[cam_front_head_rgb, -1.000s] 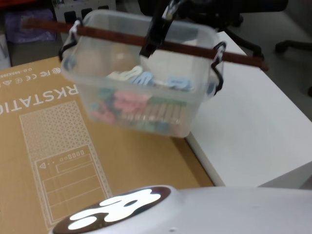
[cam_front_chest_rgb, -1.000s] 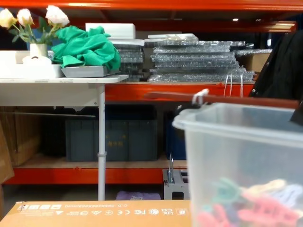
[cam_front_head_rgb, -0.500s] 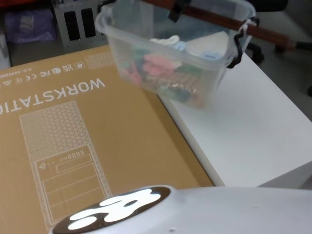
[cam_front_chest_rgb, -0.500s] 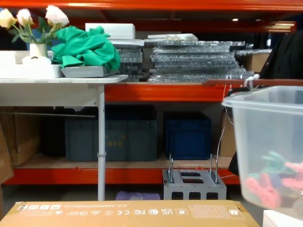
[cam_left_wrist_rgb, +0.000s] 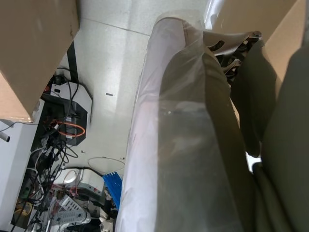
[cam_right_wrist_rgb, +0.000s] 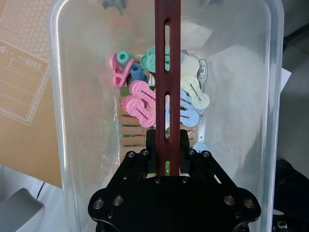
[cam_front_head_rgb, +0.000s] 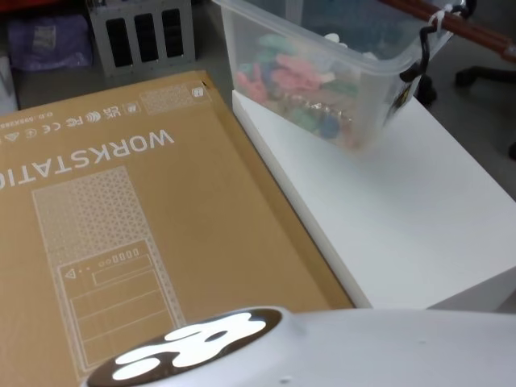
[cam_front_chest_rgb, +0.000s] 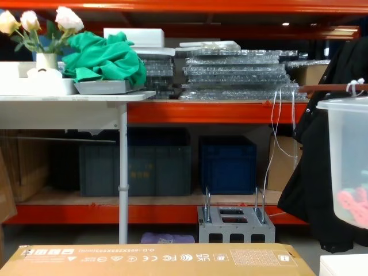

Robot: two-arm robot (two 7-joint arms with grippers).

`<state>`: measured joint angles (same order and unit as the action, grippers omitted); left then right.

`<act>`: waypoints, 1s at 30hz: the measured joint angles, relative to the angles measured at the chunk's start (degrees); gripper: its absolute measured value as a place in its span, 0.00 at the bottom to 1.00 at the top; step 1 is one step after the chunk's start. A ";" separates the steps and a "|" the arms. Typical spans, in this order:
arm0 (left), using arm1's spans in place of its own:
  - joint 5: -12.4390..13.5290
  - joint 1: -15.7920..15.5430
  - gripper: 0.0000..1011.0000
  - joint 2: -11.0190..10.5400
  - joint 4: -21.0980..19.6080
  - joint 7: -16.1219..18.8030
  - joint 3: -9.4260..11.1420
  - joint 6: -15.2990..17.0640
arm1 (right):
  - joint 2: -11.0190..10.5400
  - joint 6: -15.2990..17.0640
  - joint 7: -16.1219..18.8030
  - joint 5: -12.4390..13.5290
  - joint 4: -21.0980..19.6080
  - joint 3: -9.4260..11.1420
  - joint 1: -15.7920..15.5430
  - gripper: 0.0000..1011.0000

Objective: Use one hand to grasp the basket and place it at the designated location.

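**Basket held aloft over the white platform**

The right gripper (cam_right_wrist_rgb: 168, 145) has its fingers pinched on the reddish-brown bar handle (cam_right_wrist_rgb: 167, 72) of the basket (cam_right_wrist_rgb: 87, 96), gripping it near the middle of the bar, which runs lengthwise across the tub's open top. In the head view the translucent basket (cam_front_head_rgb: 322, 72) hangs tilted above the far end of the white platform (cam_front_head_rgb: 403, 210), its lower edge near the surface; whether it touches cannot be told. A white zip tie (cam_front_head_rgb: 438, 16) and a black loop (cam_front_head_rgb: 415, 60) fasten the handle at the basket's right end.

Inside the tub lie pastel clothes pegs (cam_right_wrist_rgb: 140, 104) in pink, teal, blue and cream (a heap, mostly bunched toward one end), with some wooden ones beneath.

Left of the platform, touching its edge, lies a large brown cardboard box (cam_front_head_rgb: 121, 226) printed with "WORKSTATION". In the chest view the basket (cam_front_chest_rgb: 348, 161) shows at the right edge, above the box top.

The left wrist view shows a plastic-wrapped cylinder; whether the left gripper's fingers are spread or closed cannot be told.
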<state>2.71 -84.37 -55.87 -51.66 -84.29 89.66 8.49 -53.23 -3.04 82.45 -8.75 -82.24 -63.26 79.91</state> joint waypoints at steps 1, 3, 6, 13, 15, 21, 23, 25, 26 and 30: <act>0.00 0.00 0.00 0.00 0.00 0.00 0.00 0.00 | -0.07 0.05 0.04 -0.10 0.56 0.18 -0.06 0.24; 0.00 0.00 0.00 0.00 0.01 0.00 0.00 0.00 | -0.17 0.11 0.09 -0.28 1.12 0.35 -0.16 0.24; 0.00 0.00 0.00 0.00 0.01 0.00 0.00 0.00 | -0.58 1.23 0.41 -0.98 2.82 0.54 -0.28 0.24; 0.00 0.00 0.00 0.00 0.00 0.00 0.00 0.00 | -1.27 5.46 1.83 -3.74 5.85 0.56 -0.20 0.24; 0.00 0.00 0.00 0.00 0.01 0.00 0.00 0.00 | -1.60 6.49 2.15 -4.47 6.51 0.56 -0.24 0.24; 0.00 0.00 0.00 0.00 0.00 0.00 0.00 0.00 | -1.99 8.47 2.83 -5.77 8.48 0.58 -0.81 0.24; 0.00 0.00 0.00 0.00 0.00 0.00 0.00 0.00 | -2.08 9.32 2.86 -6.00 8.86 0.69 -1.06 0.24; 0.01 0.00 0.00 0.00 0.02 0.00 0.00 0.00 | -2.32 11.03 2.74 -6.38 9.15 0.87 -1.63 0.24; 0.00 0.00 0.00 0.00 0.01 0.00 0.00 0.00 | -2.39 11.47 2.69 -6.51 9.16 0.95 -1.80 0.24; 0.00 0.00 0.00 0.00 0.00 0.00 0.00 0.00 | -2.85 13.36 1.50 -6.52 9.21 1.68 -3.34 0.24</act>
<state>2.71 -84.37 -55.87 -51.66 -84.29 89.66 8.50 -56.09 10.32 83.95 -15.27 -73.03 -61.57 76.57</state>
